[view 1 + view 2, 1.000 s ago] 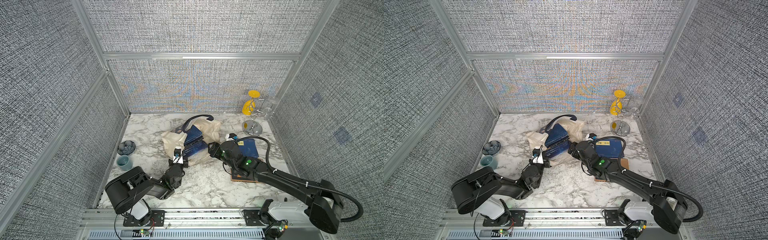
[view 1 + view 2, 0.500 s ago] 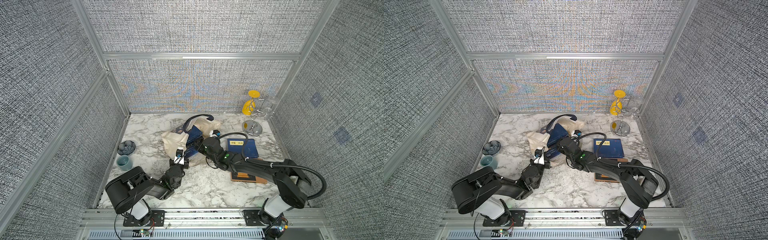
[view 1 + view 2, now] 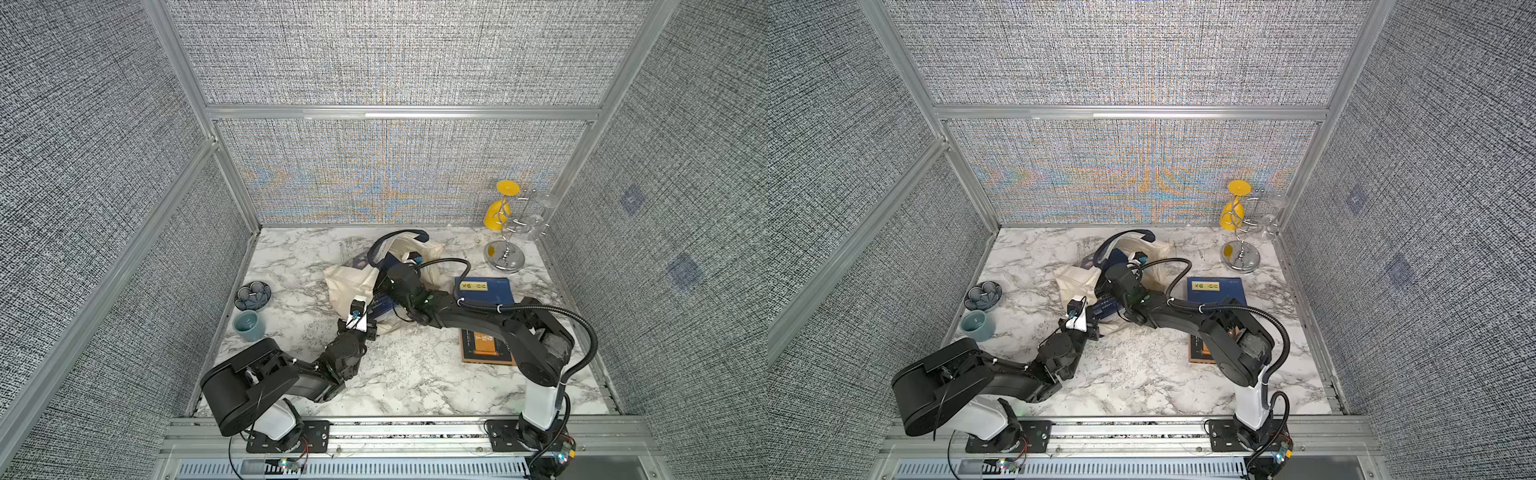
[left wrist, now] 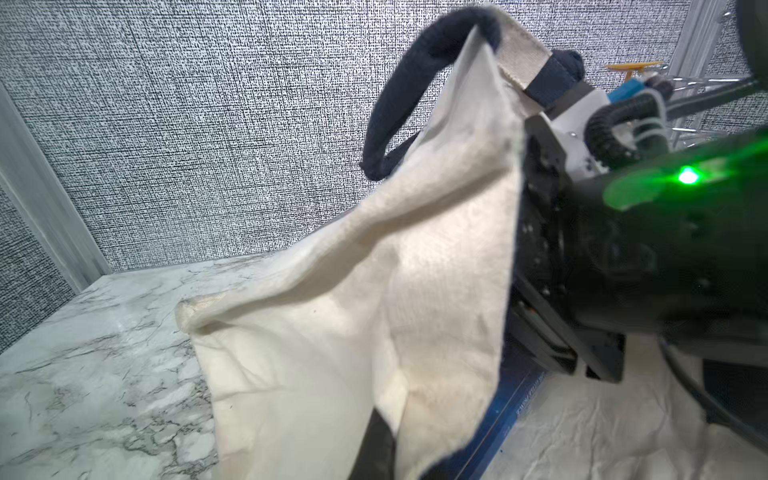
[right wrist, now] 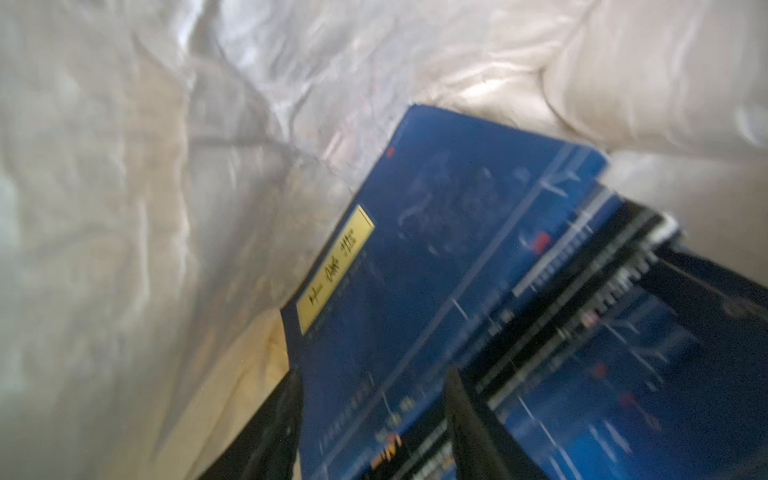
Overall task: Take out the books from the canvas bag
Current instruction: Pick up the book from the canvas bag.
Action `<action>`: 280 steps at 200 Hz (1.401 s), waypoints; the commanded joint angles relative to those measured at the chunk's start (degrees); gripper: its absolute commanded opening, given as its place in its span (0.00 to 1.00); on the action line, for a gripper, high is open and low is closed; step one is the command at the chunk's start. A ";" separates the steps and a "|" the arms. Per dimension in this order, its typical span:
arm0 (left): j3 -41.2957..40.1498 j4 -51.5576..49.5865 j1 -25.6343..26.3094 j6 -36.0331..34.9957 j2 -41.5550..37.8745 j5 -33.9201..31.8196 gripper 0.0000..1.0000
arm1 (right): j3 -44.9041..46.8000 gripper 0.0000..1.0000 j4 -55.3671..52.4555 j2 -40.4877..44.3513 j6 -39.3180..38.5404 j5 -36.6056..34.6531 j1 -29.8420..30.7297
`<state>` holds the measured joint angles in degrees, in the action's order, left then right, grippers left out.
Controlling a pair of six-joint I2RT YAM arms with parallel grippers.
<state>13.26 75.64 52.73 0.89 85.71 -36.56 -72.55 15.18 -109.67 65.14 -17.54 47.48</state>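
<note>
The marble counter (image 3: pixel 415 374) carries the canvas bag (image 3: pixel 345 286), slumped on its side with its mouth toward the robot. Several books (image 5: pixel 436 249) are stacked inside it. Two others lie out on the counter to the right: a navy book (image 3: pixel 484 291) with a yellow label and a dark book (image 3: pixel 486 347) partly under the right arm. The main risk, as I judge it, is a poor bite. The right end effector (image 5: pixel 374 374) is spread, one finger under and one over the top book's near corner, not pinching yet. It could close on two covers at once, catch the lining, or grip so shallowly that the thin book slides free. If the raised cloth slips, the whole bag may drag along with the pull, and a careless withdrawal could shove the two books already out. The right arm lies low across the counter, elbow folded near its base, wrist buried in the bag's mouth. The left arm stretches forward and low, and the left end effector (image 3: pixel 370 327) is pressed together on the bag's near rim, holding it up.
</note>
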 commanded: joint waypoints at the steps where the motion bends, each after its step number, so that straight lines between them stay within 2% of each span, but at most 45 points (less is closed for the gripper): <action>1: 0.10 4.39 0.02 0.06 -0.38 2.71 0.00 | -1.36 0.54 0.22 -1.40 -0.39 1.32 -1.04; 32: -0.14 4.39 0.03 0.34 -0.92 3.10 0.00 | -0.37 0.50 0.94 -1.51 0.82 2.03 -1.60; 62: -0.33 4.36 0.02 0.09 -1.73 3.11 0.00 | 0.47 0.50 -0.45 -0.87 3.19 3.27 -1.52; 75: -0.42 4.39 0.02 0.08 -1.98 3.03 0.00 | 1.70 0.50 2.47 -0.39 3.74 3.39 -1.44; 117: -0.42 4.38 0.07 0.25 -1.64 3.33 0.00 | -4.13 0.48 -0.74 -4.23 4.37 6.92 -2.13; 136: -0.62 4.36 0.10 0.11 -1.75 3.42 0.00 | -3.82 0.38 0.36 -4.77 4.84 7.08 -2.46; 154: -0.60 4.39 0.10 0.08 -1.67 3.25 0.00 | -4.13 0.33 0.72 -4.60 4.18 6.59 -2.66; 178: -0.44 4.35 0.09 0.16 -1.42 3.42 0.00 | -5.86 0.29 1.42 -4.67 2.28 6.47 -3.10; 223: -0.42 4.42 0.09 -0.07 -1.23 2.99 0.00 | -9.61 0.29 4.15 -8.02 1.14 8.19 -3.54; 254: -0.51 4.39 0.09 -0.27 -1.50 1.53 0.00 | -7.06 0.07 5.52 -7.17 2.18 8.41 -3.82; 280: 0.18 4.37 0.10 -0.01 -0.91 -0.59 0.00 | -3.41 0.00 7.38 -3.63 1.12 8.91 -3.64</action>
<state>12.67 75.26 52.77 1.08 84.53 -36.10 -78.04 19.66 -115.74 68.34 -8.88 43.66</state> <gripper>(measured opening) 0.073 0.052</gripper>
